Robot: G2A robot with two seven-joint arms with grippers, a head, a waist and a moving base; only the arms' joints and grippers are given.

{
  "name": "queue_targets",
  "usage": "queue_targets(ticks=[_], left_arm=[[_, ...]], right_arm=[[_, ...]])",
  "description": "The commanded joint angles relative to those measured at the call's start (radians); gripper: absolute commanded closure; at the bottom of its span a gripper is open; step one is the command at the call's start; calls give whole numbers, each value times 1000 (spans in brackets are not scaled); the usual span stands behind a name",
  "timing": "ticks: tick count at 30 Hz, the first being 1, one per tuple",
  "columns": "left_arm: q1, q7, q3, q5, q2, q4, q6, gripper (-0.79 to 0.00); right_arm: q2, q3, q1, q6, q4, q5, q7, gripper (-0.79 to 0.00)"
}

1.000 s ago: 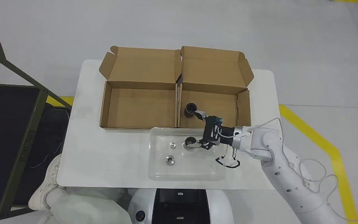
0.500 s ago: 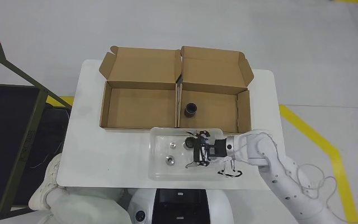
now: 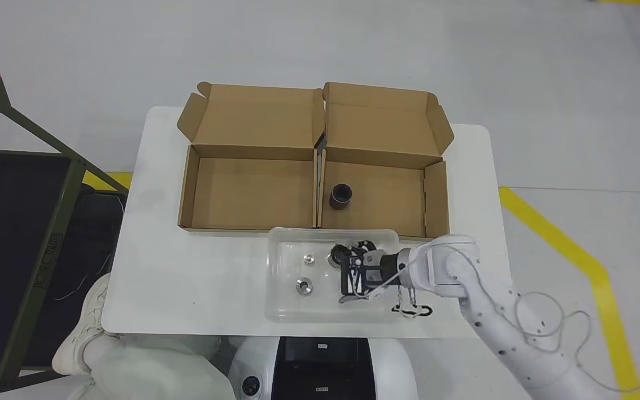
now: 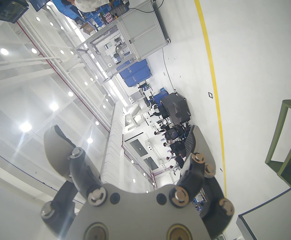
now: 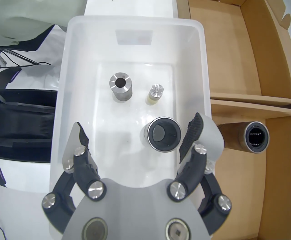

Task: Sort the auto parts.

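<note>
Bearing sleeve, silver outside and black inside, stands on end in the clear bin, at about 12 o'clock on the bin's floor as the top view shows it. The right hand comes in over the bin from 3 o'clock, its fingers spread wide and gripping nothing. The sleeve sits between them, just beside one ribbed black pad and well apart from the other. Whether that pad touches the sleeve cannot be told.

A steel bushing with a round bore stands at about 8 o'clock in the bin. A small stud with a pale base stands at about 10 o'clock. The two are near each other and apart from the sleeve. The bin's 9 o'clock wall carries a frosted patch shaped like a label, and no writing on it can be read.

The bin sits at 6 o'clock on the white desk. At 12 o'clock two open cardboard boxes stand side by side with their flaps up. A second bearing, with small balls showing in its bore, stands on end in the right box, close to that box's 9 o'clock wall. The left box touches it along the shared side.

The left hand points out into a bright hall, its fingers wide apart and holding nothing. Blue cabinets there bear print too small to read.
</note>
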Motion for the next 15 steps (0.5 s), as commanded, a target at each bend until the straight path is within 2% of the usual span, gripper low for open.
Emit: queue_targets(ticks=[1,15], left_arm=[[0,0,0,0,0,0,0,-785],[0,0,0,0,0,0,0,-785]], right_arm=[[1,-2,0,8,6,-16,-7,-785],[-10,-53,36,68,64,-81,-10,-785]])
